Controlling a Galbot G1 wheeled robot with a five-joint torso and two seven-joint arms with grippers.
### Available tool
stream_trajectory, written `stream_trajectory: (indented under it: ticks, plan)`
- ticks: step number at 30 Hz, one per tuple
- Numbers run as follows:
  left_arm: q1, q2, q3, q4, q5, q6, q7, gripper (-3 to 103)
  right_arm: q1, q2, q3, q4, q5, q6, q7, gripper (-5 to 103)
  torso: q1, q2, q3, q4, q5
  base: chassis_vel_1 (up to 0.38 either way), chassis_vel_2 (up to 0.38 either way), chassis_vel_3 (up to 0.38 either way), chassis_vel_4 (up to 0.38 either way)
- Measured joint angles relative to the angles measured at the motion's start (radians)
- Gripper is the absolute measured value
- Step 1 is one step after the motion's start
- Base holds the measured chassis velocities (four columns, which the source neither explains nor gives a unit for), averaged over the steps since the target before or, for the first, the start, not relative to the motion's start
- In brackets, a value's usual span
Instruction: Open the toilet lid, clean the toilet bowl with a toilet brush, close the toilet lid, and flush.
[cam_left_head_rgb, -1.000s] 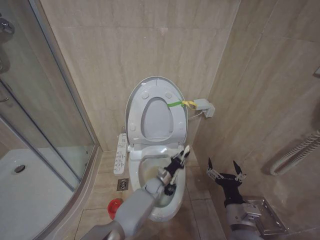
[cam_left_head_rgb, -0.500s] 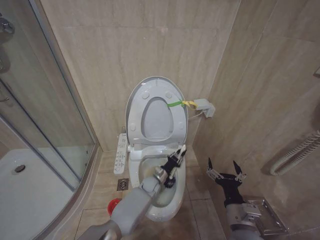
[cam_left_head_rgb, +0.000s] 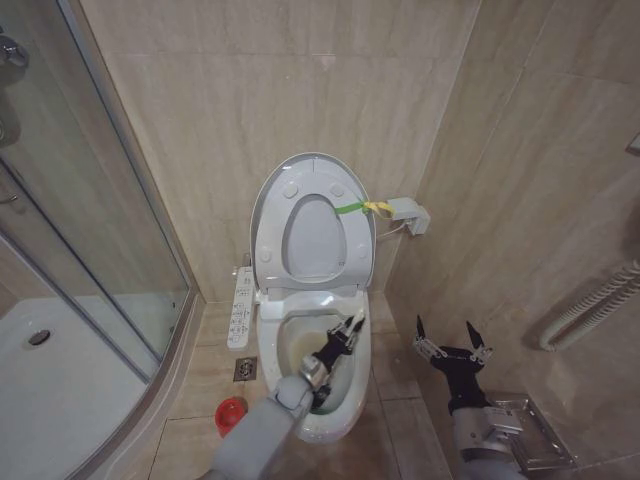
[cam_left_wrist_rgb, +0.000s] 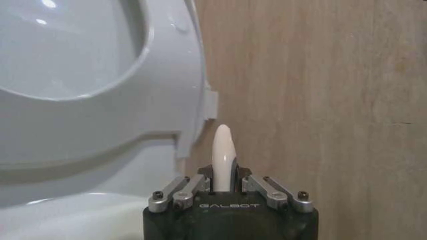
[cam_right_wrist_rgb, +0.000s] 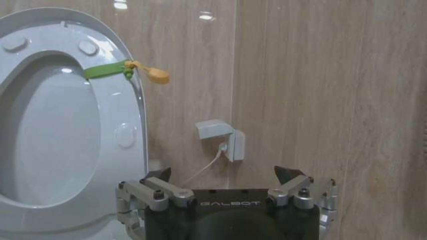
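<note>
In the centre of the head view, the large glossy white oval toilet lid (cam_left_head_rgb: 313, 222) stands upright against the beige tiled wall, a green-and-yellow strap (cam_left_head_rgb: 362, 208) tied at its right edge. Below it sits the elongated white ceramic toilet bowl (cam_left_head_rgb: 352, 390), open, brownish staining inside. The left gripper (cam_left_head_rgb: 340, 338) hangs over the bowl, clamped on the thin white stick handle of the toilet brush (cam_left_wrist_rgb: 223, 156), which pokes up between its fingers. The brush's round red base (cam_left_head_rgb: 231, 414) rests on the floor at lower left of the bowl. The right gripper (cam_left_head_rgb: 452, 349) hovers lower right, fingers spread apart.
</note>
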Motion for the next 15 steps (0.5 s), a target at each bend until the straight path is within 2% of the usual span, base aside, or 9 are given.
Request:
stream_trajectory:
  ticks: [11, 12, 15]
  plan:
    - [0.134, 0.069, -0.069, -0.119, 0.041, 0.002, -0.03, 21, 0.0, 0.0, 0.0, 0.0, 0.0, 0.0, 0.0, 100, 0.0, 0.0, 0.0, -0.0002, 0.0003, 0.0, 0.0, 0.0, 0.0]
    - [0.154, 0.077, -0.079, -0.139, 0.046, 0.003, -0.034, 18, 0.0, 0.0, 0.0, 0.0, 0.0, 0.0, 0.0, 100, 0.0, 0.0, 0.0, -0.0001, 0.0, 0.0, 0.0, 0.0, 0.0]
    - [0.179, 0.094, -0.096, -0.175, 0.047, 0.01, -0.042, 18, 0.0, 0.0, 0.0, 0.0, 0.0, 0.0, 0.0, 100, 0.0, 0.0, 0.0, -0.0002, 0.0001, 0.0, 0.0, 0.0, 0.0]
